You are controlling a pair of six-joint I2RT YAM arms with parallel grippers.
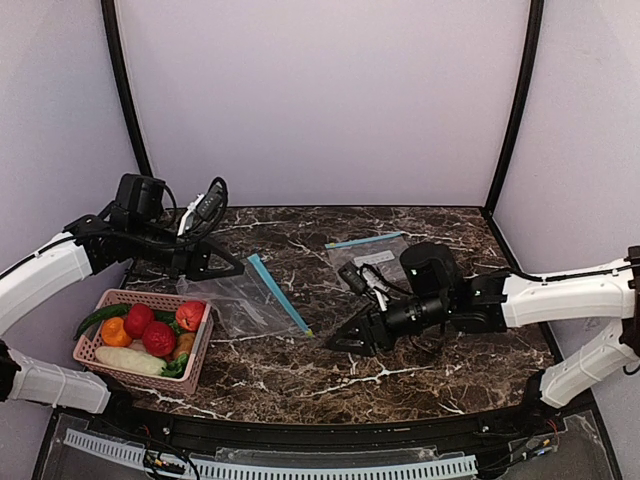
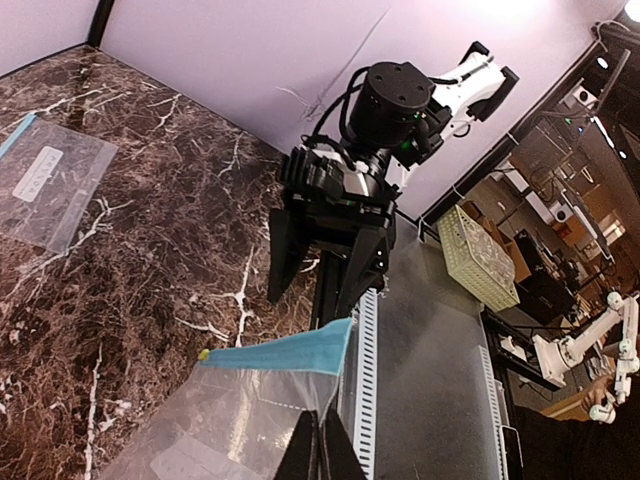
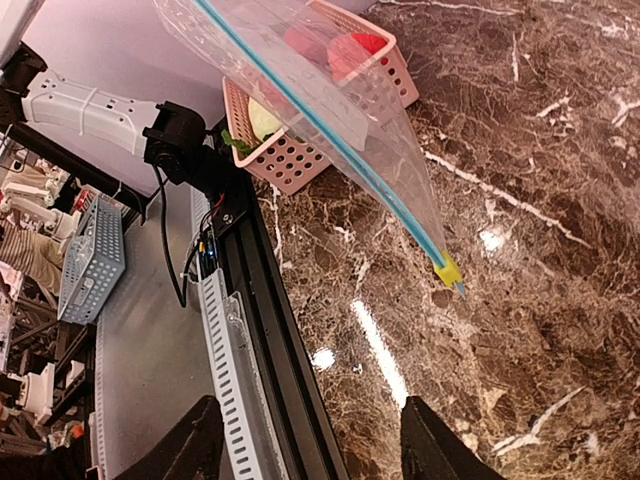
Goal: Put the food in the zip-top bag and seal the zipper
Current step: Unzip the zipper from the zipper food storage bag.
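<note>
Two bags on the surface (image 1: 440,375): I'm working the left bag (image 1: 240,300); the spare (image 1: 372,258) lies flat further back, untouched.

Left claw (image 1: 235,270) is pressed together on the bag's far end. Its wrist view shows the fingers closed with film fanning out ahead of them. That pinch lifts the bag off the marble; the right wrist view shows it hanging at a slant with the zipper (image 1: 280,295) along the raised edge. My read: it's held up so the mouth faces the other arm.

Right claw (image 1: 332,342) is spread, holding nothing, pointed at the near end of the zipper where the yellow tab (image 3: 447,270) sits. It's close to the tab but not touching. I think it's lined up to take the opposite lip and pull the mouth open, or to steady that corner.

Can't tell whether the zipper is open or closed right now.

All the food (image 1: 158,338) is in the pink basket (image 1: 135,378), just left of the bag: red, orange, green and a pale long piece. None of it is bagged, so the task is at the start. Having the basket next to the bag keeps the transfer short.

Risk: thin film may slip from a one-point pinch.
</note>
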